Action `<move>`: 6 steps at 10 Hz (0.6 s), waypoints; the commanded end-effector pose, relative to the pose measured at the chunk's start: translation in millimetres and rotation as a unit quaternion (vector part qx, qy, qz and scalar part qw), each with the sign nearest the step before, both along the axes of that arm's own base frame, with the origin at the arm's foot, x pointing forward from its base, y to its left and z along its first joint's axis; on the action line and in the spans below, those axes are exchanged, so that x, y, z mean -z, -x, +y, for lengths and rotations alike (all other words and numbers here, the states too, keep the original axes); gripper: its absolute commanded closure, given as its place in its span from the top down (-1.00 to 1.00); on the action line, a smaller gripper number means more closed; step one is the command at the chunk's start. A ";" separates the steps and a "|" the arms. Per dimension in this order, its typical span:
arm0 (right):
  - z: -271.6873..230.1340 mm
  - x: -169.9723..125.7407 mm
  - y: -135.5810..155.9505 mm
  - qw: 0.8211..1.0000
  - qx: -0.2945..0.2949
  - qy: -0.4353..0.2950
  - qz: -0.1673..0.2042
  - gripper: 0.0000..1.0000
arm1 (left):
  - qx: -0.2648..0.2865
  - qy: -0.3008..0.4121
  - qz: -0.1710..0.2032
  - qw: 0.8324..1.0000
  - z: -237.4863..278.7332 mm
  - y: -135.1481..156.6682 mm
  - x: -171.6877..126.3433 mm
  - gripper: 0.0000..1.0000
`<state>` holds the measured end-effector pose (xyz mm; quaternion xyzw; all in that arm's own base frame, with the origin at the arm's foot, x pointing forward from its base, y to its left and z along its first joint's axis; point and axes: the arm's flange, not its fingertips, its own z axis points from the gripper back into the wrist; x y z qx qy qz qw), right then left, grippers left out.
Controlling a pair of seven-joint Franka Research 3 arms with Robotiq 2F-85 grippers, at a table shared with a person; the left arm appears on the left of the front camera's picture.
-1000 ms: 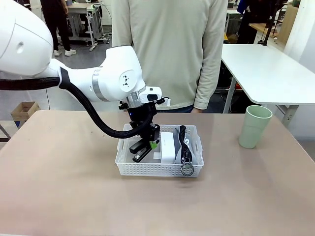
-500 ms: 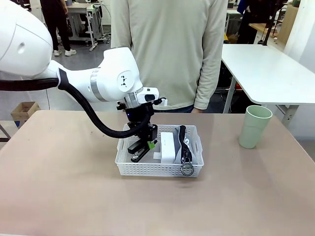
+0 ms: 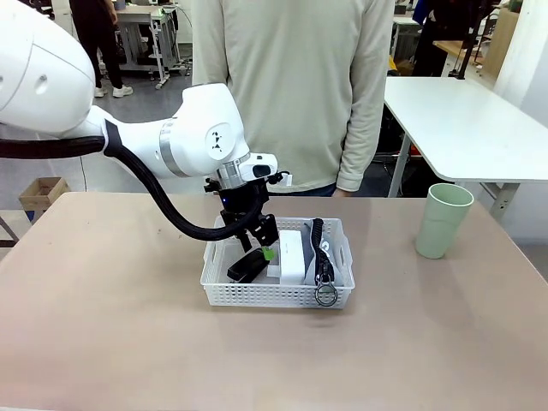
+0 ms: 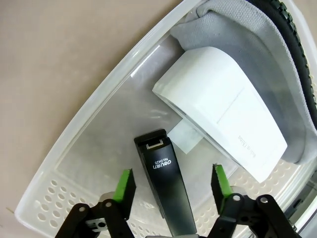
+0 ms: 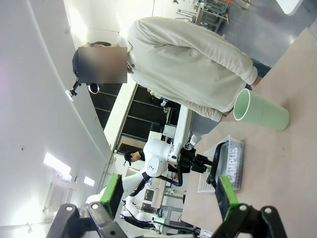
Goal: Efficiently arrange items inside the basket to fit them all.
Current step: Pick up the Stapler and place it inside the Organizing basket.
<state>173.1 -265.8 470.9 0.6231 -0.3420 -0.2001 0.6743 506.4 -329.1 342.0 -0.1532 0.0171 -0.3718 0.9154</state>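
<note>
Small black plastic stapler lies in the white perforated basket's left end, long axis slanting far-rightward; left tool spread astride it; right tool spread.

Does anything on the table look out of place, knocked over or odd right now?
Only the tall pale green cup: it stands upright on the table to the right of the shallow white perforated basket, outside it, while the small black stapler, white boxy device and grey zip pouch lie inside. Nothing looks spilled or damaged.

stapler cut off below, pouch mostly covered
</note>
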 end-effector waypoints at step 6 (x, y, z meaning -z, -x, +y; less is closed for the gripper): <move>-0.8 -1.2 -1.5 1.000 0.002 0.002 -0.015 1.00 | 0.025 0.039 0.026 0.999 28.9 15.0 -35.9 1.00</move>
